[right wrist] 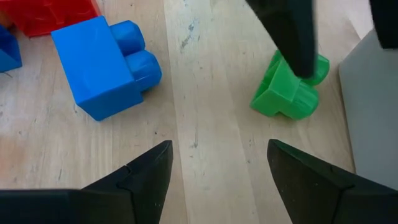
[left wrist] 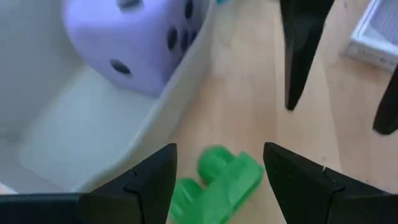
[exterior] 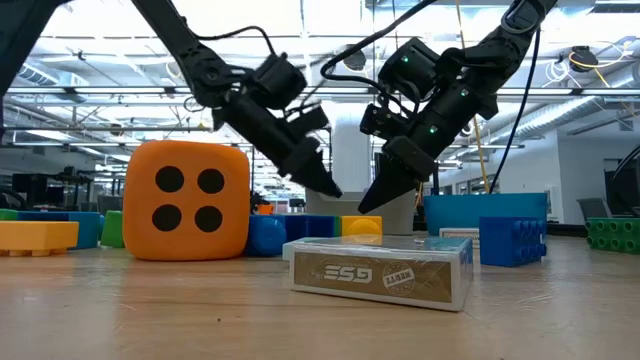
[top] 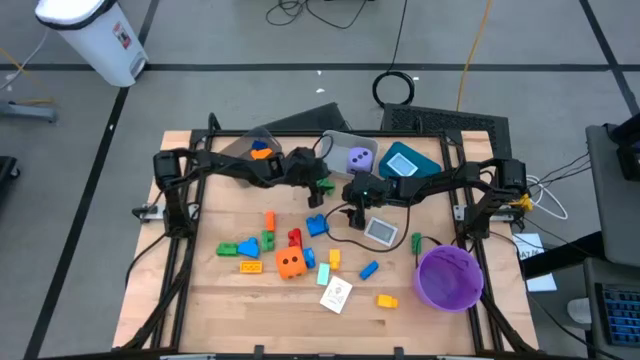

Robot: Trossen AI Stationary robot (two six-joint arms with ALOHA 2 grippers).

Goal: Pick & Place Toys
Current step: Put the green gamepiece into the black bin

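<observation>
Nearby, grey bin (left wrist: pixel 93 155) beside green block (left wrist: pixel 217 183), blue block (right wrist: pixel 102 62)

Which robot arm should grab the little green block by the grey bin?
Probably the left. Its open gripper already has the green block between its fingers. The right gripper, also open, faces bare table beside it.

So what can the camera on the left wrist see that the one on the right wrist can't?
Only the left wrist view shows the purple die sitting in the grey bin. Only the right wrist view shows the blue block and a red block on the table. Both show the green block lying beside the bin, between the open fingers of the left end effector.
</observation>
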